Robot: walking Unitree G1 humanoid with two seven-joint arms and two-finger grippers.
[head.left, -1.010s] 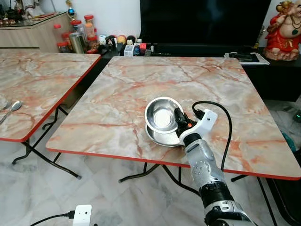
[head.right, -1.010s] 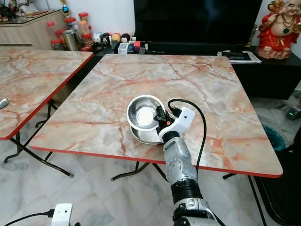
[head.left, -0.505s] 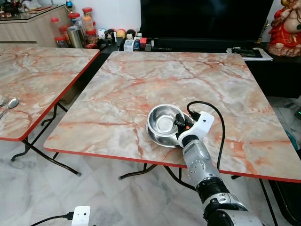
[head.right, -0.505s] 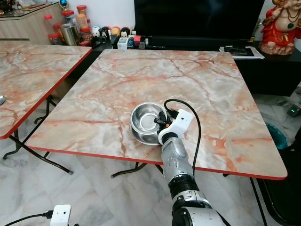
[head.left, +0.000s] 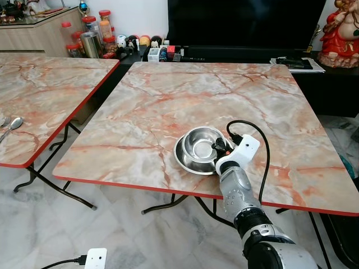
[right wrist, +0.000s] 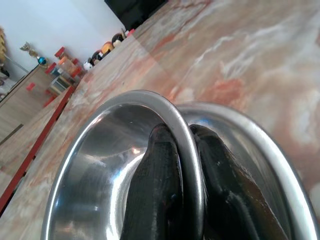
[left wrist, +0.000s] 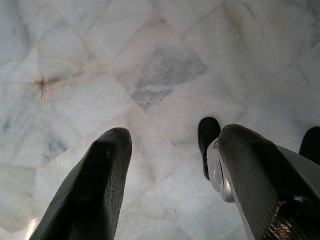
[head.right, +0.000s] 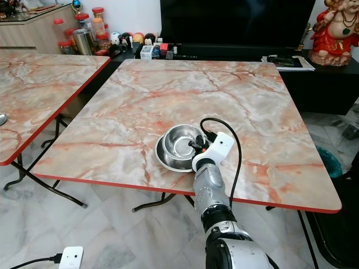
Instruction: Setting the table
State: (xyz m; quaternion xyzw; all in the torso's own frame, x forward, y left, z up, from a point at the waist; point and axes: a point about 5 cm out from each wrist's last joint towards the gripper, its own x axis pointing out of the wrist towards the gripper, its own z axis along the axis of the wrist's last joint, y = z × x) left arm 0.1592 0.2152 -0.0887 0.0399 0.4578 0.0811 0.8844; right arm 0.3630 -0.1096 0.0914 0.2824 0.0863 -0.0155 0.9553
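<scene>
My right pincer (head.left: 220, 150) is clenched on the rim of the bowl (head.left: 202, 143), which sits in the plate (head.left: 185, 159) near the table's (head.left: 168, 95) near edge. My left pincer (left wrist: 170, 185) hangs released over the floor (left wrist: 150, 65).

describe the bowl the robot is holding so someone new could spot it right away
Find the marble table in front of the black TV; near its front edge lie two nested steel dishes. The steel bowl is the smaller, deeper upper one, its rim pinched by the right gripper, over the wider plate.
</scene>
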